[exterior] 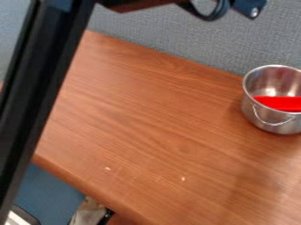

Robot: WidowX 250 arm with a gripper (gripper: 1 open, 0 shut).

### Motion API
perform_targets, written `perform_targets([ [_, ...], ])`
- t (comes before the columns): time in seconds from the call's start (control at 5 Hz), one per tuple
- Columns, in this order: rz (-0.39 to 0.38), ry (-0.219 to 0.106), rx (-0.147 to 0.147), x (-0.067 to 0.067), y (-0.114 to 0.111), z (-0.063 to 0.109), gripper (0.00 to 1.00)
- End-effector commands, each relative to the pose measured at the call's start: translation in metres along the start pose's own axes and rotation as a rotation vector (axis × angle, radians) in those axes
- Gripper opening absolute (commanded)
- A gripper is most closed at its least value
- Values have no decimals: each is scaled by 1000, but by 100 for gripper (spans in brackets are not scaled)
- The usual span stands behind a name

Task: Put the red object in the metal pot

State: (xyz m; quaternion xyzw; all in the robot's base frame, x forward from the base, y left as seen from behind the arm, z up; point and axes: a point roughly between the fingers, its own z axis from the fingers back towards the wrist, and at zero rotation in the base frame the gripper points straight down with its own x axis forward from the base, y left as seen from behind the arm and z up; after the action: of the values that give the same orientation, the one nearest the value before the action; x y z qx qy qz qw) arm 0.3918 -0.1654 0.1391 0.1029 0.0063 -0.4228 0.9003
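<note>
- The red block (277, 104) is in the metal pot (273, 123), over at the right side of the frame; I can see it through the open top, below the rim, its bright red plain against the silver
- The pot stands upright on the wooden counter (153, 123), close to its back edge, and the right border of the frame just about reaches its side
- It is shiny steel with a rolled rim and no lid, and a thin wire handle (273, 119) hangs down across the front of it
- The fingers are closed, though they are outside what I can see from here, so none of their surface shows
- A thick black arm section (45, 92) slants down the left side, from the top of the frame toward the lower left, hiding part of the counter's left end
- Along the top, right of that section, there is more dark hardware, with a looped black cable (212, 12) and a small dark fitting (248, 7) beside it
- Behind the counter runs a grey fabric partition (165, 44), with a slightly speckled weave
- The counter has a warm reddish-brown grain, with a couple of tiny pale specks (182, 178) toward the bottom of the frame
- Past its front edge, at lower left, I see a blue surface (59, 189), a beige item (88, 214) and something white in the corner, too cut off for me to name
</note>
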Motion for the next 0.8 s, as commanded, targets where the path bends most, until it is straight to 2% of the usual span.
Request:
perform_targets([
  [0.0,19,-43,40,-12,9,25,0],
  [0.4,-364,18,20,-3,3,25,0],
  [0.6,-438,5,-17,10,7,26,0],
])
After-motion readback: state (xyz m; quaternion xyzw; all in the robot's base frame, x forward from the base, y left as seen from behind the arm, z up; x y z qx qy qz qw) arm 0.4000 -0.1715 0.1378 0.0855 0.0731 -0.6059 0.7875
